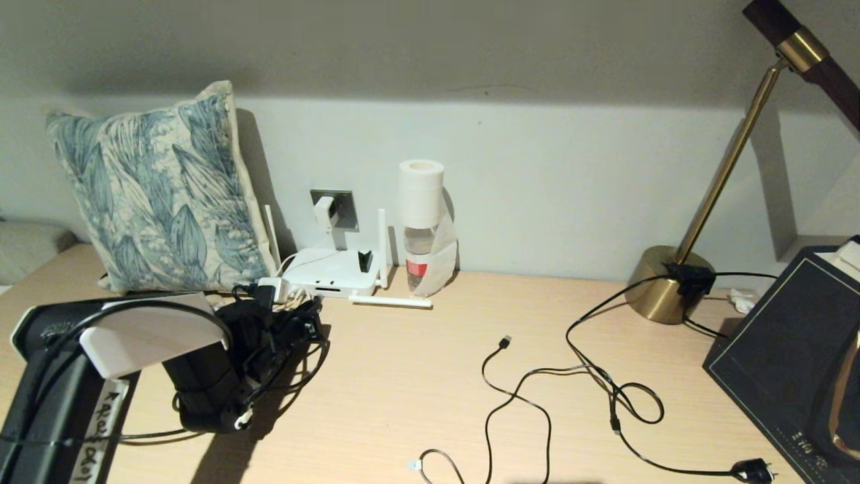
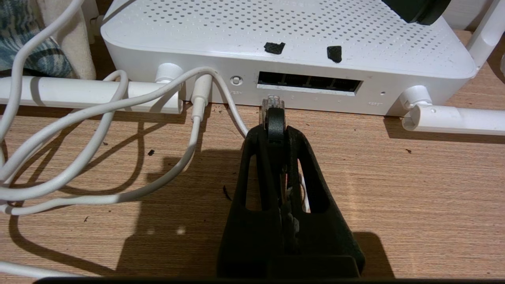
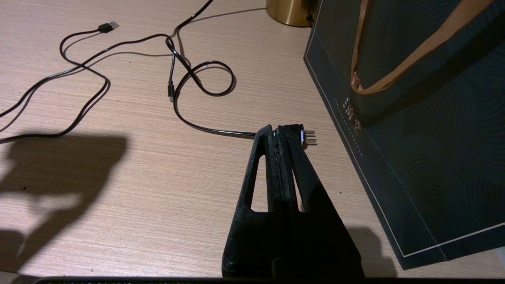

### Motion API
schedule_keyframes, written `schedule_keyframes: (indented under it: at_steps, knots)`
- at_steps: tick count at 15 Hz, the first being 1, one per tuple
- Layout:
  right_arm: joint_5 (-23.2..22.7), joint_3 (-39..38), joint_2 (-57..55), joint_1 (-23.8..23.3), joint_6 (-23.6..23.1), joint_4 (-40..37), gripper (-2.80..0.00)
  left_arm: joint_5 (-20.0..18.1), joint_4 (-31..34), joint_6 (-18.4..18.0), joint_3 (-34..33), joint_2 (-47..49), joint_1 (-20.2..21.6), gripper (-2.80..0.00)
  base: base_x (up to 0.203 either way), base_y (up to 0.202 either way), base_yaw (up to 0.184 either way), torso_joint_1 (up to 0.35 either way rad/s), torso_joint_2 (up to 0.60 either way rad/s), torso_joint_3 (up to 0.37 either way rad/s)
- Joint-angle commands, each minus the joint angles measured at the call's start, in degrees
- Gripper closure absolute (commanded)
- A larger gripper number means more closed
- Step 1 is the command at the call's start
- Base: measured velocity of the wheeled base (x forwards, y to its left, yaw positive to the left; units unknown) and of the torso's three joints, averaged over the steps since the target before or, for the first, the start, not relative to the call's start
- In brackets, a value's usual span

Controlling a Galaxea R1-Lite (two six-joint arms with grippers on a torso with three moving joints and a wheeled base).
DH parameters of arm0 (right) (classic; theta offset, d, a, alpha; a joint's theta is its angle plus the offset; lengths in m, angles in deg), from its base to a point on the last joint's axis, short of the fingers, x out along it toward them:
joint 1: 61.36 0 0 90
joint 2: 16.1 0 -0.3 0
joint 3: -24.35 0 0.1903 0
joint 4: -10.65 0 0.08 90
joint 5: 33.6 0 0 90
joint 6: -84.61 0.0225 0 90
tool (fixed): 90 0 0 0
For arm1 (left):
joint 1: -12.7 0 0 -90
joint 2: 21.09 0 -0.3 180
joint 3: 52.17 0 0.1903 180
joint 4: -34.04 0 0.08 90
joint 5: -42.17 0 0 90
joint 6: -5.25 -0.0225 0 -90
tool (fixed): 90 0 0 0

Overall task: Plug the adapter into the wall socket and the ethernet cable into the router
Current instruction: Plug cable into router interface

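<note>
Down at the far left of the wooden desk point(image 1: 416, 376), the left gripper point(image 2: 273, 128) pinches the ethernet cable point(image 2: 273, 106) just behind its clear clip connector, which points at the router point(image 2: 288, 35). The connector tip sits just short of the leftmost opening in the row of ports point(image 2: 309, 82), close to the router's near face but not yet seated.

In the head view the router point(image 1: 332, 272) lies flat against the far wall, one antenna point(image 1: 390, 302) lying on the desk to its near right. The adapter point(image 1: 324, 210) is already seated in the wall socket point(image 1: 344, 207) above the router, its thin white cord point(image 2: 98, 157) looping across the desk and into the router's near face.

The right gripper point(image 3: 283, 132) hangs over the near right part of the desk, fingers pressed together and holding nothing, just above a black pronged plug point(image 3: 307, 137) beside a dark paper bag point(image 3: 426, 130). A thin black USB cable point(image 1: 505, 341) lies coiled mid-desk, near a brass lamp base point(image 1: 662, 282).
</note>
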State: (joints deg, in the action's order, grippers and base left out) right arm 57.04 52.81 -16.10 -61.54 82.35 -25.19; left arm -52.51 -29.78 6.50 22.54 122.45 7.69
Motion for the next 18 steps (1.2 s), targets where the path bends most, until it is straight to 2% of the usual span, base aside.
schedule_keyframes:
  at_steps: [1, 18]
  knots:
    - [0.0, 0.0, -0.1, 0.0, 0.0, 0.0, 0.00, 0.0, -0.5, 0.0, -0.1, -0.2, 0.0, 0.00, 0.000, 0.000, 0.000, 0.000, 0.00, 0.000]
    - [0.0, 0.0, -0.1, 0.0, 0.0, 0.0, 0.00, 0.0, -0.5, 0.0, 1.1, -0.2, 0.0, 0.00, 0.000, 0.000, 0.000, 0.000, 0.00, 0.000]
